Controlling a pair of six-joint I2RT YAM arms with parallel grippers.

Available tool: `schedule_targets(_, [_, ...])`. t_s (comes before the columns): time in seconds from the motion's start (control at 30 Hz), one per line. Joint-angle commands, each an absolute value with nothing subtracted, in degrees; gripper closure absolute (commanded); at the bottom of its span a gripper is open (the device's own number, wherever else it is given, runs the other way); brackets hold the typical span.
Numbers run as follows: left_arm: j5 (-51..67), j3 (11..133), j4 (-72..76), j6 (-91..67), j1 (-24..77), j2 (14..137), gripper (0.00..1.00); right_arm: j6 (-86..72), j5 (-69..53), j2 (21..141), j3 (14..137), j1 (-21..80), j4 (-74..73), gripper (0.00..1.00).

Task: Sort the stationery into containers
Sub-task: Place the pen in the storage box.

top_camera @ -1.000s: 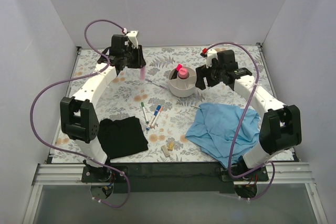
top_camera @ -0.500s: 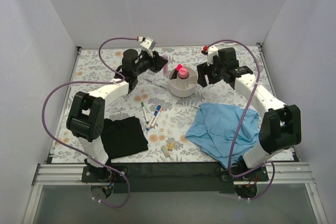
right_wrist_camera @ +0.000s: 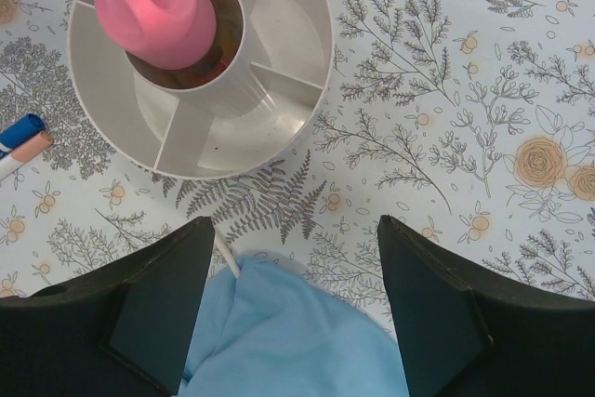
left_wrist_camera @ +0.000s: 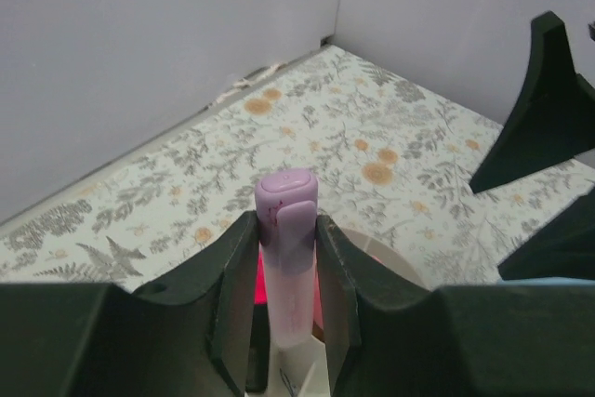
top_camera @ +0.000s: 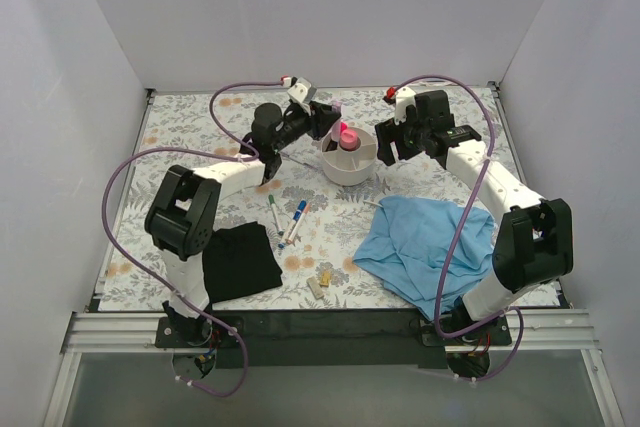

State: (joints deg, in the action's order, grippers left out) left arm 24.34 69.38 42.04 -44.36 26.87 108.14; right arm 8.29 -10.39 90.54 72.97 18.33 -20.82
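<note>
My left gripper [top_camera: 327, 117] is shut on a pale purple highlighter [left_wrist_camera: 286, 248] and holds it upright over the back left rim of the white round organiser [top_camera: 352, 169]. In the left wrist view the organiser's rim [left_wrist_camera: 395, 262] and a red-pink item show just below the jaws. A pink highlighter [top_camera: 346, 136] stands in the centre cup and also shows in the right wrist view [right_wrist_camera: 153, 6]. My right gripper [top_camera: 386, 154] is open and empty, just right of the organiser, over the table and the blue cloth's edge [right_wrist_camera: 279, 341].
Thin pens with green [top_camera: 274, 209] and blue caps [top_camera: 298, 215] lie in front of the organiser. Small pale blocks [top_camera: 320, 282] lie near the front. A black cloth [top_camera: 240, 259] is front left, a blue cloth [top_camera: 430, 237] front right, over a thin white stick [right_wrist_camera: 226, 256].
My left arm has swung right from the back left of the table to the organiser, carrying the purple highlighter. The right arm has not moved.
</note>
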Motion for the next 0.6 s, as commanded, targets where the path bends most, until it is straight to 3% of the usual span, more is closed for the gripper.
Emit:
schedule_targets(0.0, [21.5,71.6,43.4,-42.8,26.9,109.0,1.00,9.3,-9.8,89.9,74.6,17.9,-19.9,0.20])
schedule_targets(0.4, [21.5,73.2,41.8,-43.1,26.9,112.9,1.00,9.3,-9.8,89.9,73.8,17.8,-19.9,0.20])
schedule_targets(0.57, [21.5,73.2,40.2,-43.1,26.9,112.9,0.73,9.4,-9.9,90.2,73.8,17.8,-19.9,0.19])
